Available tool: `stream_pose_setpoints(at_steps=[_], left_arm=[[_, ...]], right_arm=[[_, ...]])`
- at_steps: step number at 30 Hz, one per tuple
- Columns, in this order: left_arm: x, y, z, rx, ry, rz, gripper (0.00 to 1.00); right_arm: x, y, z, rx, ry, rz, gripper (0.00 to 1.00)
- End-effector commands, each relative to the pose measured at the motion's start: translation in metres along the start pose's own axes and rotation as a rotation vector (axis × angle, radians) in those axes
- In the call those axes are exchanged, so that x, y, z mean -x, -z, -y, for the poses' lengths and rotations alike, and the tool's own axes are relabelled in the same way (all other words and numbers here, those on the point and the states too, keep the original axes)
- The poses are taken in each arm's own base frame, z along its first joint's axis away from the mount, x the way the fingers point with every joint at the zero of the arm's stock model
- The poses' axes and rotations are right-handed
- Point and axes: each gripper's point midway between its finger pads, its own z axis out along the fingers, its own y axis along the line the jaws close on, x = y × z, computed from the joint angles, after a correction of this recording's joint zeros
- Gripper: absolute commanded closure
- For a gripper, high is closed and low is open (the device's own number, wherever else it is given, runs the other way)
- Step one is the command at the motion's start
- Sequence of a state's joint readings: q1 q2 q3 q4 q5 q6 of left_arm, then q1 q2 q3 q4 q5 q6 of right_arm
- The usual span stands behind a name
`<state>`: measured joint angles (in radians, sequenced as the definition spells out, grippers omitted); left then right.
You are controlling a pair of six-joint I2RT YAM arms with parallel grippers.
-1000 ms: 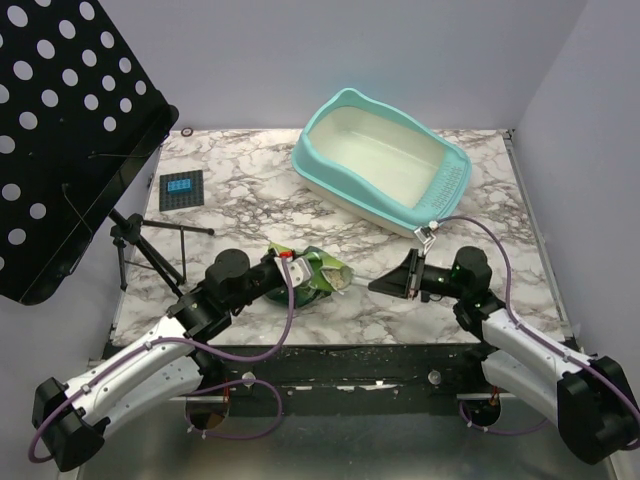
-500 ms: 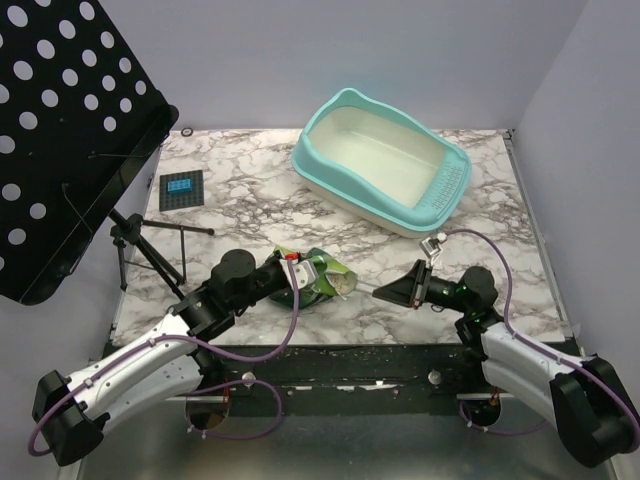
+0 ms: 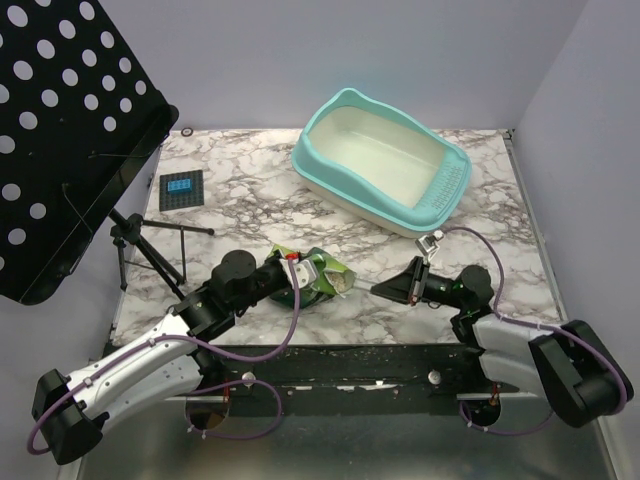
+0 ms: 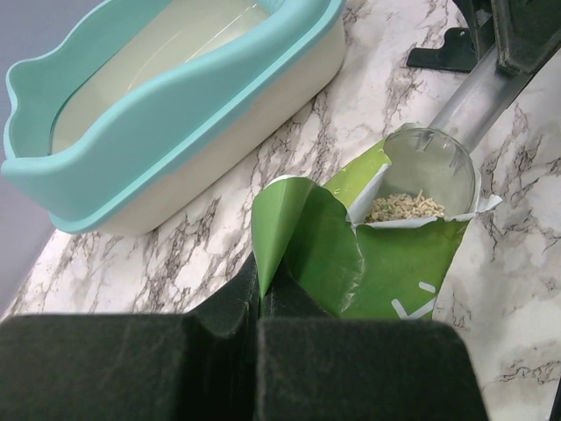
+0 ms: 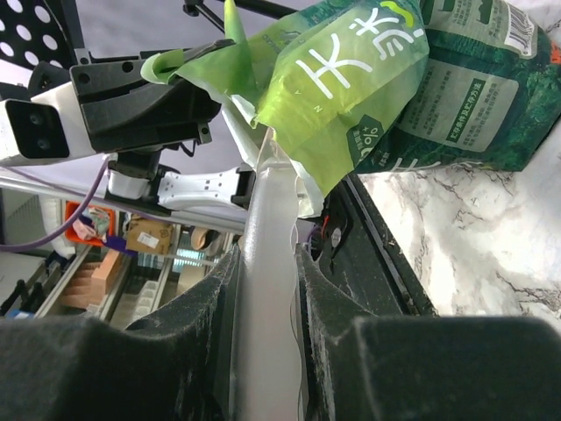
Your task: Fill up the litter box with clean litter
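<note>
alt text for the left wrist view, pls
The shut left gripper pinches a flap of the crinkly green bag, whose open mouth holds a clear plastic scoop and beige litter granules. Behind it on the marble table stands the large turquoise litter box, cream inside, no litter visible.

A white-and-grey marbled bench (image 3: 250, 200) sits boxed in by plain pale lavender walls (image 3: 300, 60), evenly lit; a black perforated panel (image 3: 60, 130) tilts over its left edge above a thin black tripod (image 3: 150, 255). A small dark square (image 3: 182, 189), perhaps a printed tag, lies flat nearby.
</note>
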<state>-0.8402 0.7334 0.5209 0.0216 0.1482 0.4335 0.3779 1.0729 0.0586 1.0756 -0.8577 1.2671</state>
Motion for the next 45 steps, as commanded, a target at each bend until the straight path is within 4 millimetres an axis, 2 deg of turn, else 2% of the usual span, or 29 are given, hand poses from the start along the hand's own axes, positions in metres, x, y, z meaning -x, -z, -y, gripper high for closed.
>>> stream_pose_setpoints(at_steps=[1, 5, 16, 21, 23, 24, 25, 35, 45], left_arm=[[-0.009, 0.002, 0.006, -0.006, 0.013, -0.031, 1.00], [-0.009, 0.003, 0.004, 0.002, 0.005, -0.031, 1.00], [-0.004, 0.006, 0.001, 0.016, -0.002, -0.020, 1.00], [-0.003, 0.008, -0.002, 0.029, -0.008, -0.016, 1.00], [-0.002, 0.009, -0.002, 0.033, -0.012, -0.015, 1.00], [-0.001, 0.010, -0.003, 0.038, -0.013, -0.013, 1.00], [-0.001, 0.010, -0.003, 0.037, -0.015, -0.011, 1.00], [0.000, 0.015, -0.009, 0.074, -0.024, -0.009, 1.00], [0.002, 0.019, -0.018, 0.125, -0.027, -0.011, 1.00]], right_arm=[[-0.033, 0.022, 0.010, 0.031, -0.050, -0.018, 1.00], [-0.034, 0.023, 0.001, 0.070, -0.061, -0.023, 1.00], [-0.033, 0.023, -0.006, 0.080, -0.039, -0.032, 1.00], [-0.027, 0.020, -0.002, 0.013, 0.024, -0.026, 1.00], [-0.028, 0.023, 0.010, -0.070, 0.018, -0.024, 1.00], [-0.020, 0.021, -0.002, -0.062, 0.062, -0.007, 1.00], [-0.020, 0.023, -0.005, -0.063, 0.072, -0.003, 1.00], [-0.030, 0.027, -0.003, -0.052, 0.009, -0.024, 1.00], [-0.026, 0.031, -0.025, -0.004, 0.055, 0.014, 1.00]])
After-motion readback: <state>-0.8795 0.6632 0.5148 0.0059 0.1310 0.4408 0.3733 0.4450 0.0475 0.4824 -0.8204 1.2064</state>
